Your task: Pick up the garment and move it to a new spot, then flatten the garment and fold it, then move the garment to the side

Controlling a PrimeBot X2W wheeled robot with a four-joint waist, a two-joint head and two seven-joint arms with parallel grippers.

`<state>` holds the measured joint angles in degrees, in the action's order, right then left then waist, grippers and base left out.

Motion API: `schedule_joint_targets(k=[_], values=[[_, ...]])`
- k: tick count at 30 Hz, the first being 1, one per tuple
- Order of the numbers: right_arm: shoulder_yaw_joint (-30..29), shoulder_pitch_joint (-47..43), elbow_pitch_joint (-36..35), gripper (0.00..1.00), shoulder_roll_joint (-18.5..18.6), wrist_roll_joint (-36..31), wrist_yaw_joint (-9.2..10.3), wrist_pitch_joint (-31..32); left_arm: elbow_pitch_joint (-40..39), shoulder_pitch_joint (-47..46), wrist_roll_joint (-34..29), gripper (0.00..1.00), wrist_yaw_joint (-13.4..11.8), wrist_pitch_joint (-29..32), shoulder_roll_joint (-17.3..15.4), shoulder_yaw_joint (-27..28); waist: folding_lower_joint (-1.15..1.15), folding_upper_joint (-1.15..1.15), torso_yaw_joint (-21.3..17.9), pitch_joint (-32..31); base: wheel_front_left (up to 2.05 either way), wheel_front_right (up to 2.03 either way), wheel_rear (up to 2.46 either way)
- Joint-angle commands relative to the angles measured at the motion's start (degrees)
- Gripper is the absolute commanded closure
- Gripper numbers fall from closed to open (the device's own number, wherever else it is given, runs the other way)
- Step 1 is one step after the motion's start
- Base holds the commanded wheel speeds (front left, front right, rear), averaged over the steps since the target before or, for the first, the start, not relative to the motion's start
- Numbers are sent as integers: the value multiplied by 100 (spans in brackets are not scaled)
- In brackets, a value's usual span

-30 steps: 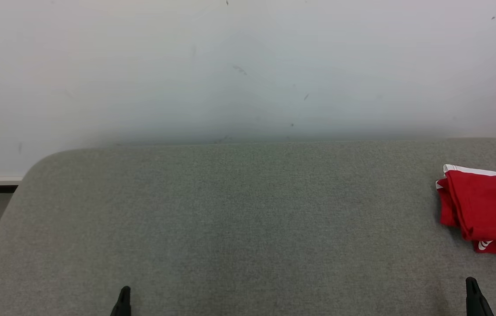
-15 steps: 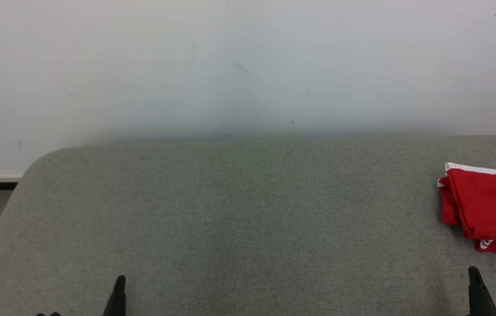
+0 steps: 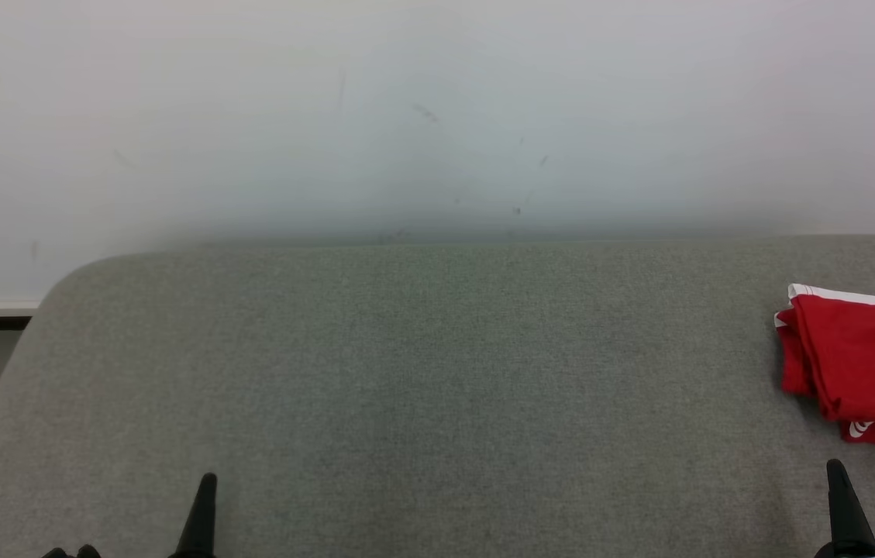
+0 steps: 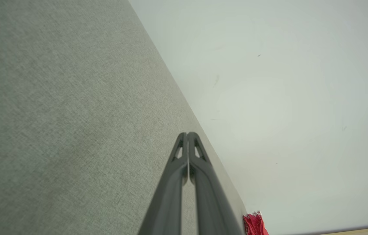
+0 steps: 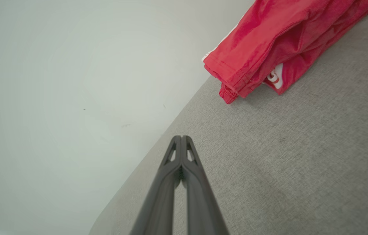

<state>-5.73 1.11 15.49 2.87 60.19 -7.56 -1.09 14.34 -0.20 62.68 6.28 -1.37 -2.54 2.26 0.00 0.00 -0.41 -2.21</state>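
- A wide table (image 3: 406, 372) covered in grey fabric, with rounded far corners, stands against a plain pale wall (image 3: 406, 116) that carries a few small dark scuffs.
- A red garment (image 3: 859, 364) lies folded into a compact bundle on the right side of the table, closer to the far edge than the near one. It runs off the right border of the head view.
- A white band shows along the garment's far edge, and a small white logo shows at its near corner.
- The left gripper (image 3: 208, 480) rises from the bottom of the head view at the lower left, over bare table and well apart from the garment.
- In the left wrist view its two dark fingers press together tip to tip, with nothing between them.
- The right gripper (image 3: 835, 466) rises at the lower right, near the garment but not touching it; a strip of bare grey fabric lies between them.
- In the right wrist view its fingers also meet at the tips and hold nothing.
- In that view the garment lies ahead of the fingertips and to their right, its layers stacked, with a stitched hem facing the gripper.
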Motion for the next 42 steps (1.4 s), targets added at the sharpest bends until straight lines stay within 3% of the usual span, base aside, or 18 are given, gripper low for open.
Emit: schedule_joint_targets(k=[1, 42], values=[[-22, 149, -71, 100, 21, 221, 7, 45, -58, -160, 234, 100, 38, 52, -34, 51, 0, 0, 2, 8, 0, 0, 0], [-74, 434, -139, 100, 10, 2377, 11, 574, -43, -499, 2196, 100, 107, 599, -46, 333, 0, 0, 28, 159, 0, 0, 0]])
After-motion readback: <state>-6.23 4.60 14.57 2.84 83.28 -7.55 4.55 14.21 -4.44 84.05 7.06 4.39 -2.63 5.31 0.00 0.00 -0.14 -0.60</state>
